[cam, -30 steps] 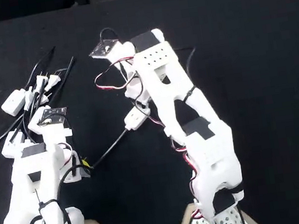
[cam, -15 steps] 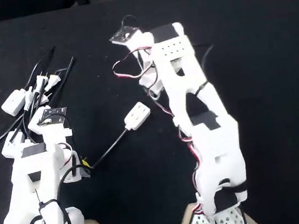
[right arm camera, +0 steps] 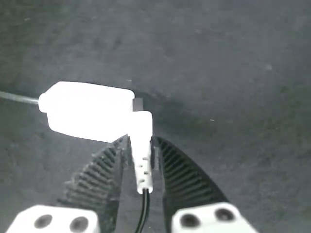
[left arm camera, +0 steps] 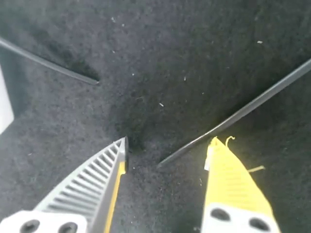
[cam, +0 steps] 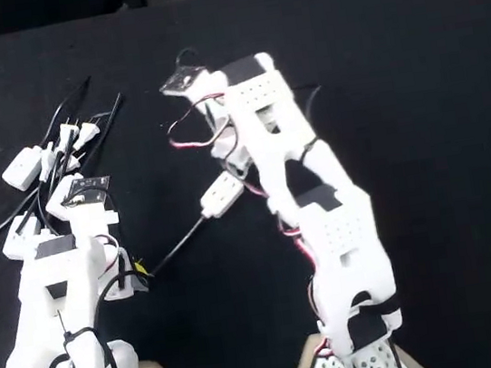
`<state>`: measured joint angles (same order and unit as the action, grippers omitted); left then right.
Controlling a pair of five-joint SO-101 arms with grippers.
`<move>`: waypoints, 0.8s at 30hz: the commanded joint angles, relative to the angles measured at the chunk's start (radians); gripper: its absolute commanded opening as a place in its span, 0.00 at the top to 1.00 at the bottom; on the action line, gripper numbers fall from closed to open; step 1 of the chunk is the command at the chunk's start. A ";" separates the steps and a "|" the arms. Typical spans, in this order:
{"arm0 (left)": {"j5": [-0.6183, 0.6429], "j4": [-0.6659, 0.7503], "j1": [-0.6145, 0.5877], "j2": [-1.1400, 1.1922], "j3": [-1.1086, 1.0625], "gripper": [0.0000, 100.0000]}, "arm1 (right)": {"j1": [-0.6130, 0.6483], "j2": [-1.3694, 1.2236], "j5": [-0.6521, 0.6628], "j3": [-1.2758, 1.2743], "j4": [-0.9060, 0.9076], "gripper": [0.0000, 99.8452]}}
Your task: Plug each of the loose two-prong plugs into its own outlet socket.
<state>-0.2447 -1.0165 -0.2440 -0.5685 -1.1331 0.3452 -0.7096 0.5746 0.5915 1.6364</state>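
In the right wrist view, the right gripper is closed to a narrow gap around 1 white plug. Its ribbed pads pinch the plug's slim neck at the frame's centre. The plug's head butts against the end of a white outlet socket, which lies left of centre. I cannot tell whether the 2 prongs are fully seated.

In the high view this socket sits just left of the middle of the black cloth, and its lead runs off to the lower left.

Both pieces look like light, hard, smooth plastic. The socket will probably slide on the cloth when pushed, because nothing is bracing it. The ribbed neck looks softer and may bend, so a grip closer to the stiff head should transmit the push better.

The left gripper is wide open and holds nothing, with a thin black cord crossing between its fingers. More loose plugs and sockets are clustered at the upper left of the high view.
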 commanded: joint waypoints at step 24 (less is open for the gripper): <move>0.006 0.005 0.007 -0.026 0.001 0.73 | 0.115 0.260 0.003 -0.148 0.115 0.99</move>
<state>-0.2447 -1.0165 -0.2440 -0.5685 -1.1331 0.4358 -0.5255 0.5762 0.4411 1.7254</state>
